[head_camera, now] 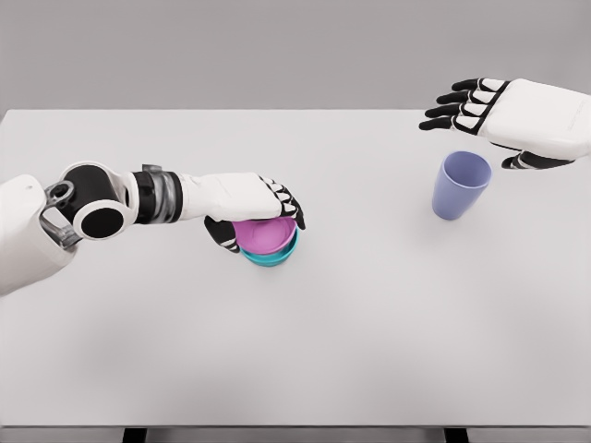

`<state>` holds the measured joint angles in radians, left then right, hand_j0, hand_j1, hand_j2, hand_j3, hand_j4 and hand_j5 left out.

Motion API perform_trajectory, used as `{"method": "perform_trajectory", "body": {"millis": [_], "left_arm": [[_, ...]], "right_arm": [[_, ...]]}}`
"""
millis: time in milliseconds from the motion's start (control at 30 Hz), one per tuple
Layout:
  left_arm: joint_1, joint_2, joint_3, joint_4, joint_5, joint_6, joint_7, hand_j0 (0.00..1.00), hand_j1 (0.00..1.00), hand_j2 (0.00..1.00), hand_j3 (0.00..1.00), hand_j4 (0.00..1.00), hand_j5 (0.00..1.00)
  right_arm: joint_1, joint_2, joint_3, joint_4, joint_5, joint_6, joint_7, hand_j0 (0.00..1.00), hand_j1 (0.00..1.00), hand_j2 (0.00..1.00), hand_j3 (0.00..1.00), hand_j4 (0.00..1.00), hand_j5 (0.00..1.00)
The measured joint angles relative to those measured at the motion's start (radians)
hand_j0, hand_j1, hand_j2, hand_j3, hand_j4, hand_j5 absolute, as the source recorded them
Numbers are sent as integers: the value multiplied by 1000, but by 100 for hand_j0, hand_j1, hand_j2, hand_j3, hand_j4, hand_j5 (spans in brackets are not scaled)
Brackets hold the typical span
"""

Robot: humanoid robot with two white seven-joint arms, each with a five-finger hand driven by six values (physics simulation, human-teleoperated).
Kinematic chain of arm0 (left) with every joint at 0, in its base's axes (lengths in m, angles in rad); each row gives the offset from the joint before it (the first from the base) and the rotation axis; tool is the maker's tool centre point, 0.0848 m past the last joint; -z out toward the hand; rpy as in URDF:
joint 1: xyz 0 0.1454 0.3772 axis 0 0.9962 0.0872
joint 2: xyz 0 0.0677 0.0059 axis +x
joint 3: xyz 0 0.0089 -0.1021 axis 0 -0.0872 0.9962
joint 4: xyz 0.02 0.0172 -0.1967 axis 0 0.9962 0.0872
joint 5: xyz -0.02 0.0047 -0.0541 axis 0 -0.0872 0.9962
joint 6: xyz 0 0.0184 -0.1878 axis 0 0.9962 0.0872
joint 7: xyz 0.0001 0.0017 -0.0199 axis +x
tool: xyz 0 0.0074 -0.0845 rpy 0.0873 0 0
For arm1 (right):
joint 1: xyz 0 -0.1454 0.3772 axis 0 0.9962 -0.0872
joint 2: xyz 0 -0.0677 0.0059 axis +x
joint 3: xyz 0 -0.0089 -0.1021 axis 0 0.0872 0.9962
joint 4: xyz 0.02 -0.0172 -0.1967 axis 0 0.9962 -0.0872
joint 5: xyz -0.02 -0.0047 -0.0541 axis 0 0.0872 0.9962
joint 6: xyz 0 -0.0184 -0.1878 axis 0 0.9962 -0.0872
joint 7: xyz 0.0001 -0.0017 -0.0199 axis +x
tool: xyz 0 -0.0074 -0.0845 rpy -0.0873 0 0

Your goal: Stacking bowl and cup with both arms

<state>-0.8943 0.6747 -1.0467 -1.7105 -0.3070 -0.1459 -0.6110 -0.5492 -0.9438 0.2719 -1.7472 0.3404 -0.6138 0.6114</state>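
Observation:
A pink bowl [266,234] sits nested inside a teal bowl [274,256] near the middle of the white table [295,351]. My left hand [260,214] reaches in from the left and its fingers curl over the pink bowl's rim, thumb on the near side. A lavender cup [460,185] stands upright at the right. Above and to the right of it hovers my right hand [471,125], fingers spread, touching nothing.
Only the two bowls and the cup stand on the table. Its far edge runs along the top and its near edge [295,426] along the bottom of the view.

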Motion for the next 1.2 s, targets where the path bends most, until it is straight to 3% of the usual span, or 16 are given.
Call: {"method": "perform_trajectory", "body": {"millis": [33, 100, 467, 567, 667, 767, 833, 900, 1000, 1200], "left_arm": [[0, 0, 0, 0, 0, 0, 0, 99, 99, 99, 99, 99, 99], [0, 0, 0, 0, 0, -1, 0, 100, 100, 100, 100, 100, 100], [-12, 29, 13, -15, 18, -5, 0, 100, 100, 100, 100, 100, 100], [-3, 80, 74, -29, 55, -121, 0, 100, 100, 100, 100, 100, 100], [2, 172, 170, -33, 185, -327, 0, 100, 100, 100, 100, 100, 100], [18, 315, 224, -32, 455, -416, 0, 100, 100, 100, 100, 100, 100], [69, 395, 240, -24, 645, -441, 0, 100, 100, 100, 100, 100, 100], [124, 453, 249, -14, 771, -455, 0, 100, 100, 100, 100, 100, 100], [180, 494, 255, 20, 856, -463, 0, 100, 100, 100, 100, 100, 100], [227, 507, 258, 83, 904, -467, 0, 100, 100, 100, 100, 100, 100]], "right_arm": [[2, 0, 0, 0, 0, 0, 0, 100, 100, 100, 100, 100, 100], [0, 0, 0, 0, 0, 0, 0, 100, 100, 100, 100, 100, 100], [0, -1, 0, 0, 0, 0, 0, 100, 100, 100, 100, 100, 100], [2, -2, 0, 0, 0, 0, 0, 100, 100, 100, 100, 100, 100], [0, -3, 0, 0, 0, 0, 0, 100, 100, 100, 100, 100, 100], [2, -3, 0, 0, 0, 0, 0, 100, 100, 100, 100, 100, 100], [2, -5, 0, 0, 0, 0, 0, 100, 100, 100, 100, 100, 100], [11, -13, -1, 0, 0, 0, 0, 100, 100, 100, 100, 100, 100], [21, -44, -5, 1, 0, 0, 0, 100, 100, 100, 100, 100, 100], [25, -77, -27, -3, -1, 0, 0, 100, 100, 100, 100, 100, 100]]}}
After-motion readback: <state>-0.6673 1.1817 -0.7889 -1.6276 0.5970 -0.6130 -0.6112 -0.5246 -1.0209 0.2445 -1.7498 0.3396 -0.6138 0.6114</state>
